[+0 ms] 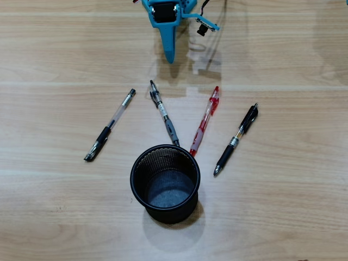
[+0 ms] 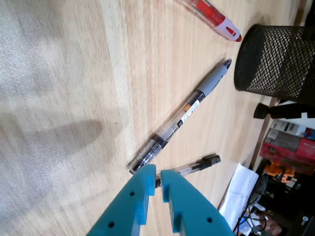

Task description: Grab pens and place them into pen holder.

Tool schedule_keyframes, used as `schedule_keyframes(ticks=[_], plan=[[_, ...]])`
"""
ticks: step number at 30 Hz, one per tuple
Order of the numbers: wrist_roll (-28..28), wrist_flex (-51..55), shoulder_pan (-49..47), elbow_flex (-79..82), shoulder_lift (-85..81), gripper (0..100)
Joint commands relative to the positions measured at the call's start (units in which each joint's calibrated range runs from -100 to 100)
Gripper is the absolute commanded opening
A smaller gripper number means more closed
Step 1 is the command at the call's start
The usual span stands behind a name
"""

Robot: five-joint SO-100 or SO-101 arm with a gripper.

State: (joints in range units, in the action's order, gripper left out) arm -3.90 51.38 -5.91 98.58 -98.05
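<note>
The mesh cup (image 1: 165, 184) stands upright on the wooden surface (image 1: 293, 65), low in the overhead view, and nothing lies inside it; only its dark floor shows through the open mouth. All four pens rest flat on the surface in a loose fan above the cup. The leftmost clear pen (image 1: 109, 125) lies well apart from the cup. The second clear pen (image 1: 163, 113) slants down so its tip comes just beside the cup's rim, and the red pen (image 1: 205, 120) does the same on the other side. The black pen (image 1: 236, 140) with the silver band lies farther right, clear of the cup. The blue tool (image 1: 170, 53) hangs at the top of the overhead view, above the pens and touching none. In the wrist view its two fingers (image 2: 139, 189) stand almost together with only a narrow gap, holding nothing, right over the near end of a clear pen (image 2: 177, 123).
</note>
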Motion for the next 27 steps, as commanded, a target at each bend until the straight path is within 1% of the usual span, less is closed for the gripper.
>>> schedule_keyframes(ticks=[1,6,12,23,27], plan=[[-0.1,-0.5,0.7,-0.3,-0.5,2],[-1.0,-0.5,0.6,-0.7,-0.5,2],[-7.7,-0.5,0.6,-5.3,4.3,2],[-23.2,-0.5,0.7,-34.9,33.6,2],[-31.1,-0.5,0.7,-41.9,43.2,2]])
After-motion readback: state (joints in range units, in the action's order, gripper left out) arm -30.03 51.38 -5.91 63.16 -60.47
